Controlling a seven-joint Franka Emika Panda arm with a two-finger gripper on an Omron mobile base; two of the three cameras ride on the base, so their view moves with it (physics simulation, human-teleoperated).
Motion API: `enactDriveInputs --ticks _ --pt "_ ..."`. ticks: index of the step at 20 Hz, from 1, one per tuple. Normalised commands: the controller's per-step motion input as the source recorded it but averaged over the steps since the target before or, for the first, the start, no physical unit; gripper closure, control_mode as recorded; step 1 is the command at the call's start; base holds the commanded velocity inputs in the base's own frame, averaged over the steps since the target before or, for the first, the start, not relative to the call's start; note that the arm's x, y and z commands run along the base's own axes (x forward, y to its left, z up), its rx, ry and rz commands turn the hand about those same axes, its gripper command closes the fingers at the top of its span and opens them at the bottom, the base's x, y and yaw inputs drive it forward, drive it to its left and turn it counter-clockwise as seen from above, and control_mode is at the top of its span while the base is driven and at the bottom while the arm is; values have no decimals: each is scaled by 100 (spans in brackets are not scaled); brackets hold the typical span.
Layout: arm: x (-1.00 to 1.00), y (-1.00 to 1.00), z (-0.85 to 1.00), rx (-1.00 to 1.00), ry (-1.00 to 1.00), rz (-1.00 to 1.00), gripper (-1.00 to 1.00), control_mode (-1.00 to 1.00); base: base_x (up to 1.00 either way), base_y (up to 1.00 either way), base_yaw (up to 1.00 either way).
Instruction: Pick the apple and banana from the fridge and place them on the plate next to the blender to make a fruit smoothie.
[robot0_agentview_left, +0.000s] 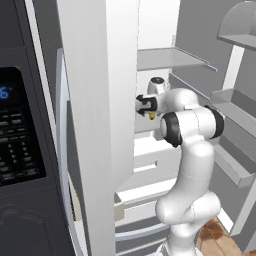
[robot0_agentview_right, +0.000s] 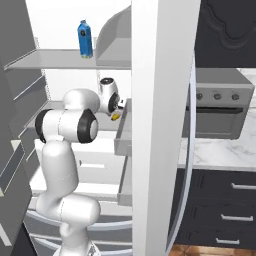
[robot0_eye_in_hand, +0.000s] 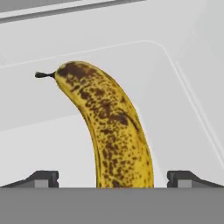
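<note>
Inside the fridge (robot0_agentview_left: 95, 100), above a white shelf floor, my gripper (robot0_eye_in_hand: 113, 177) is spread wide with nothing clamped. In the hand view, my left fingertip (robot0_eye_in_hand: 43, 178) stands clear of the banana (robot0_eye_in_hand: 111, 131), the banana rises between both tips, and the right fingertip stands clear on its other side. The banana lies on the shelf floor, stem toward the back wall

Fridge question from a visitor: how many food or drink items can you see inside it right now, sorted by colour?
Yellow, brown-speckled: 1, the banana, lying between the open gripper fingertips.
Blue: 1, a carton standing on an upper shelf of the fridge.
Total: 2.
</note>
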Motion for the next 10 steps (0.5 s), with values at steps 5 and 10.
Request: enactDriveInputs --ticks 5,10 --pt "4 0 -63 0 2 0 100 -100 0 0 0" --pt "0 0 -30 0 0 0 100 -100 0 0 0"
